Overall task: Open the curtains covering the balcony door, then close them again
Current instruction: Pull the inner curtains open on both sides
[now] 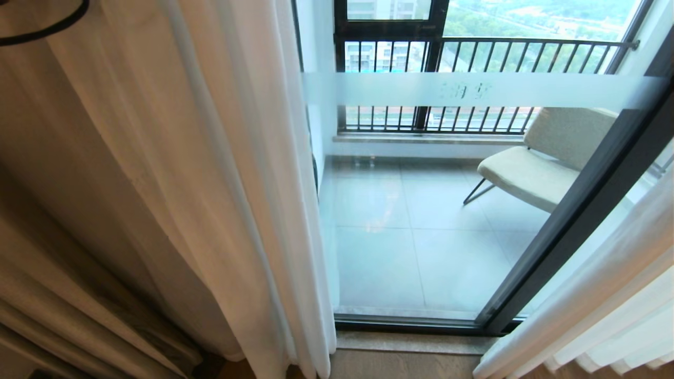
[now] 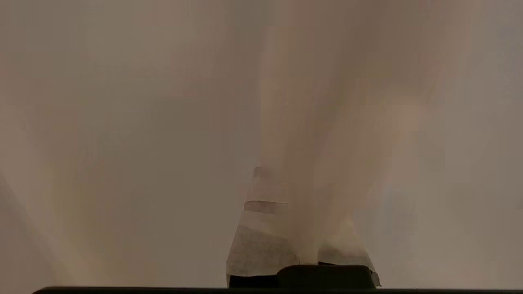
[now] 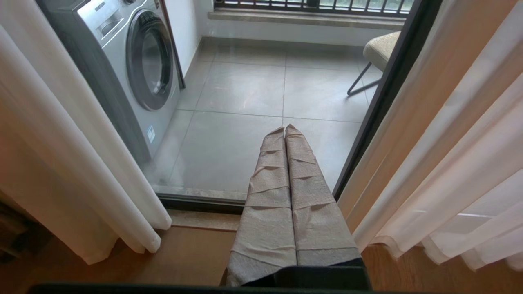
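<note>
The curtains stand parted. On the left a white sheer [image 1: 226,158] hangs beside a heavy beige drape [image 1: 63,210]; another white sheer [image 1: 605,295] hangs at the lower right. Between them shows the balcony door [image 1: 410,226], with its black frame [image 1: 579,221] and frosted band [image 1: 474,90]. My left gripper [image 2: 286,175] is buried in beige curtain cloth [image 2: 122,122]. It is shut, with a fold of cloth running down between its taped fingers [image 2: 261,241]. My right gripper [image 3: 284,128] is shut and empty. It points forward, nearly level, at the door [image 3: 196,200], between the two sheers. Neither arm shows in the head view.
Behind the glass are a grey tiled balcony floor [image 1: 379,247], a beige chair [image 1: 537,168], a black-barred railing [image 1: 474,52] and a silver washing machine [image 3: 135,69]. Wooden flooring [image 3: 184,253] lies on my side of the door sill.
</note>
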You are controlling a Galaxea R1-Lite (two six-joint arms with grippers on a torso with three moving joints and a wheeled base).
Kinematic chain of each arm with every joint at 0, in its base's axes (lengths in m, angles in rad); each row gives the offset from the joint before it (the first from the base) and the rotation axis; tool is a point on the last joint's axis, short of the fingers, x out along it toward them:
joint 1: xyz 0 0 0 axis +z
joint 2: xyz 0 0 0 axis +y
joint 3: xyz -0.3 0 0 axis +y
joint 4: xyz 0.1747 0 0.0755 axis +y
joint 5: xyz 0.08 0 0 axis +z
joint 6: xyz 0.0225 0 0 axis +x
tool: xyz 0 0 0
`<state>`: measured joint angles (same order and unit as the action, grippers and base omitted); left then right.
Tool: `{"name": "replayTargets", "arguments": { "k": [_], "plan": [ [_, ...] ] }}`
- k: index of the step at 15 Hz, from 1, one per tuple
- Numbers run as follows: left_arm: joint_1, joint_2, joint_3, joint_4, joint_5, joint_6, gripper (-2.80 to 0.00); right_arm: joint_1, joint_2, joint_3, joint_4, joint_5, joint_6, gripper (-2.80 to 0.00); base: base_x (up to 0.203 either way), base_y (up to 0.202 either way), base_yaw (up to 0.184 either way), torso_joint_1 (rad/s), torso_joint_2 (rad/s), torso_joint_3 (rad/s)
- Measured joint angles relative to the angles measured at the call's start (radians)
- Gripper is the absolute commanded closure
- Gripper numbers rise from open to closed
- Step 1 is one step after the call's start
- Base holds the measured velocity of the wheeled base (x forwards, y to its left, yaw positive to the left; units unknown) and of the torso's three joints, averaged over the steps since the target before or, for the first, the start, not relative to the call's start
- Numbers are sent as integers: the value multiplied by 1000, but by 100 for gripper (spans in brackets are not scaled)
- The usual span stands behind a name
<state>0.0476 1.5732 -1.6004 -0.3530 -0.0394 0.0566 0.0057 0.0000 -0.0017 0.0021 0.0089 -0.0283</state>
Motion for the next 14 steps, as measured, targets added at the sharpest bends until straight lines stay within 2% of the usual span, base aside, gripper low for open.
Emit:
{"name": "replayTargets", "arguments": {
  "k": [6,10,14],
  "plan": [
    [74,3,-10,-3,-43,-47,0,-1,0,0,1,0,0,0,0,0,0,0,0,0],
    [168,17,-11,-5,-50,-70,0,-1,0,0,1,0,0,0,0,0,0,0,0,0],
    [310,49,-34,-2,-154,-101,0,-1,0,0,0,0,0,0,0,0,0,0,0,0]
  ]
}}
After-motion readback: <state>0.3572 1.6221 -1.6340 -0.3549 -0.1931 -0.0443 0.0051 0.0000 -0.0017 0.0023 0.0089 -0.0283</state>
